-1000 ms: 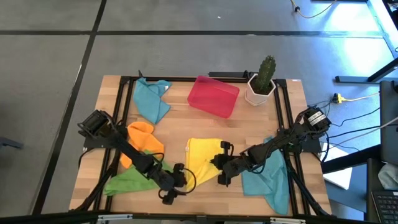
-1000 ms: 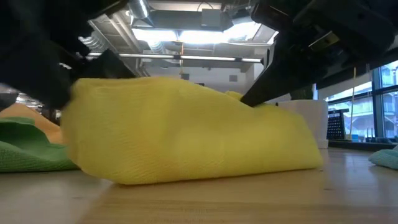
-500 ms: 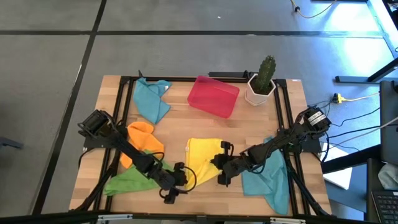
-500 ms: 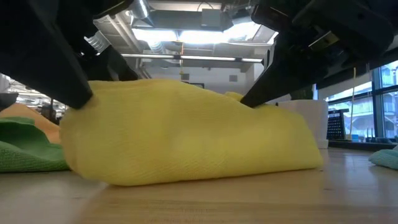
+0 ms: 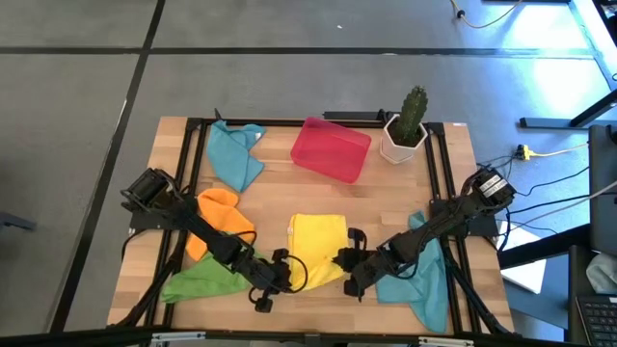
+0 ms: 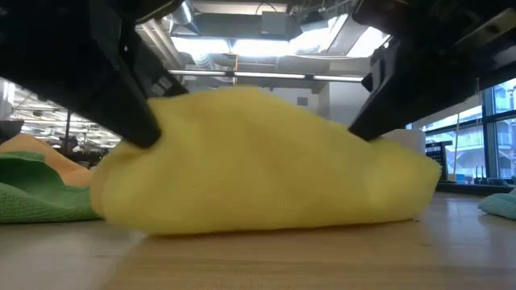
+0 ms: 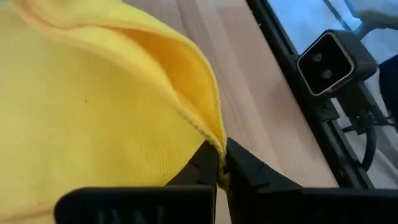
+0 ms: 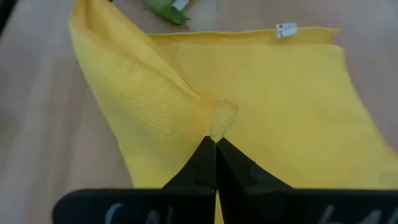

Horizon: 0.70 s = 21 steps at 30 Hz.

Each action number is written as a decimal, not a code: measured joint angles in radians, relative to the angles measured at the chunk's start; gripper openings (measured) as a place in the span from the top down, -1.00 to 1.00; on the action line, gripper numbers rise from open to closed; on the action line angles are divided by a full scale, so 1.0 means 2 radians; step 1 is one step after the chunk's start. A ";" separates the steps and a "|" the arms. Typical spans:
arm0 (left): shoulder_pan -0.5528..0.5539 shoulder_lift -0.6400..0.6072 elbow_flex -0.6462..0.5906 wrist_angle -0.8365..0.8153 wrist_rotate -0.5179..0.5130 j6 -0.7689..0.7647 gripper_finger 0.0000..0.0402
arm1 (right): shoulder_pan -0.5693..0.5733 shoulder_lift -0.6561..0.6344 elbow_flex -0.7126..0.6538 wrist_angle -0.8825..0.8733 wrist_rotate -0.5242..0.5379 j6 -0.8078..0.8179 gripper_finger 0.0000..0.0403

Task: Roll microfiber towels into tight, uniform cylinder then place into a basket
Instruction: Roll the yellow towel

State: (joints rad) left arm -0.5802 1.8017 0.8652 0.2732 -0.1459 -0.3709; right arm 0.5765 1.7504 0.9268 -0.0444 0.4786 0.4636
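A yellow microfiber towel (image 5: 316, 246) lies at the table's near middle, and its near edge is raised into a mound (image 6: 266, 161). My left gripper (image 5: 286, 271) is shut on the towel's near left corner. My right gripper (image 5: 345, 262) is shut on its near right side. Orange (image 5: 220, 214) and green (image 5: 202, 281) towels lie under my left arm. One teal towel (image 5: 236, 154) lies at the far left, and another (image 5: 422, 280) lies under my right arm. The red basket (image 5: 331, 149) stands at the far middle. My left gripper pinches the yellow towel's hemmed edge (image 7: 213, 138) between its two fingertips at the near left corner. It comes slanting down from the table's left. That corner is lifted and the rest lies on the table. My right gripper pinches a small bunched tuft of the towel (image 8: 219, 117) between its fingertips. It comes slanting down from the table's right. The cloth rises in a ridge to the fingers, and its far part lies flat.
A white pot with a cactus (image 5: 405, 130) stands at the far right beside the basket. A black frame rail (image 5: 198, 145) runs around the tabletop. Bare wood shows between the yellow towel and the basket.
My left gripper has shut on the yellow towel's near left corner. My right gripper has moved a little toward the near edge, drawing its side of the towel along. The towel's near part has bunched higher and slightly wider, while the far part has stayed flat.
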 joint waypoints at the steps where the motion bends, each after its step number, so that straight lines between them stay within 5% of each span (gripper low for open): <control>1: 0.002 -0.005 0.000 -0.003 0.000 0.008 0.99 | 0.002 0.000 0.000 -0.001 0.000 0.000 1.00; 8: 0.045 -0.071 0.000 -0.117 -0.062 0.088 0.99 | 0.003 -0.003 0.000 -0.045 0.078 -0.024 1.00; 16: 0.130 -0.098 0.000 -0.180 -0.033 0.156 1.00 | -0.006 -0.014 0.000 -0.101 0.165 0.015 1.00; 21: 0.175 -0.092 -0.003 -0.209 -0.022 0.164 1.00 | -0.035 -0.013 -0.014 -0.108 0.172 0.038 1.00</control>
State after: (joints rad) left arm -0.2304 1.6184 0.8595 -0.1447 -0.1898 -0.0426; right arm 0.5070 1.7248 0.8994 -0.2595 0.8223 0.5395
